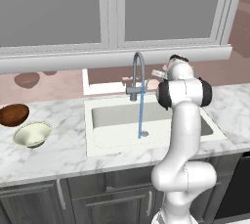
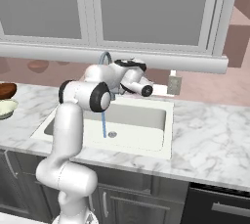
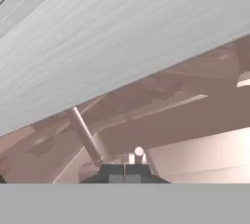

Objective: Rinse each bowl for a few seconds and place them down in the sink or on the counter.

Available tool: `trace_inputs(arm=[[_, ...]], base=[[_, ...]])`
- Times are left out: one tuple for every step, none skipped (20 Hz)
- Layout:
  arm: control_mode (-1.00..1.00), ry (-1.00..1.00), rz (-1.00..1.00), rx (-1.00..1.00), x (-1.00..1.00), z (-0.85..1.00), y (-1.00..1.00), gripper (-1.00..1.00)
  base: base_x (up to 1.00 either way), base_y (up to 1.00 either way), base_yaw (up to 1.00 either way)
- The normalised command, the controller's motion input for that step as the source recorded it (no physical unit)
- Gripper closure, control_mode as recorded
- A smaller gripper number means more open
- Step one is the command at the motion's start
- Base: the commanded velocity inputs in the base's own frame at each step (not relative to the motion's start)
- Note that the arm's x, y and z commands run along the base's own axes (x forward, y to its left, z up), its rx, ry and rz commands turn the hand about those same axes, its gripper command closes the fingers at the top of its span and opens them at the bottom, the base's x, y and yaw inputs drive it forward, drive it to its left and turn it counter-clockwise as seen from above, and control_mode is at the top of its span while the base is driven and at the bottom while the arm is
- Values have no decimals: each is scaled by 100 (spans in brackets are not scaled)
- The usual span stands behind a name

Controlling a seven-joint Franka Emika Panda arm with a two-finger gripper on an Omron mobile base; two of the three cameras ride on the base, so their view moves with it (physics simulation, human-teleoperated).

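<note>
Two bowls sit on the counter [image 1: 58, 154] left of the sink [image 1: 105, 142]: a dark reddish-brown bowl [image 1: 13, 114] and, in front of it, a pale cream bowl [image 1: 32, 134]. Both also appear at the left edge of the right base view, the brown bowl [image 2: 6, 90] and the cream bowl [image 2: 5, 108]. A thin blue stream of water [image 1: 141, 115] runs from the grey gooseneck faucet [image 1: 138, 71] into the basin. My gripper [image 3: 124, 171] is shut on nothing, up by the faucet's base at the back of the sink, far from the bowls. My wrist [image 2: 131, 74] hovers just right of the faucet's arch.
Upper cabinets with a thick white ledge [image 1: 117, 54] hang low over the faucet, close above my hand. A wall outlet [image 2: 174, 83] sits behind the sink on the right. Marble counter [image 2: 210, 135] stretches right of the basin. Dark cabinets with metal handles [image 1: 60, 193] lie below.
</note>
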Motion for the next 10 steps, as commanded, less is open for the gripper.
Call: trace_inputs(arm=[[-100, 37, -3, 0, -50, 27, -16, 100], [-100, 38, -3, 0, -49, 26, -12, 100], [-100, 38, -3, 0, -50, 25, -11, 100], [-100, 36, -3, 0, -53, 22, -8, 100], [-100, 36, -3, 0, -54, 20, -5, 100], [-100, 34, -3, 0, -58, 19, -4, 100], [-100, 34, -3, 0, -58, 19, -3, 100], [-100, 33, -3, 0, -60, 19, -1, 100], [-100, 31, -2, 0, -61, 20, -2, 100], [-100, 30, -2, 0, -63, 21, -1, 100]], base=[[0, 0, 0], [0, 0, 0], [0, 0, 0], [0, 0, 0], [0, 0, 0], [0, 0, 0], [0, 0, 0], [0, 0, 0], [0, 0, 0], [0, 0, 0]])
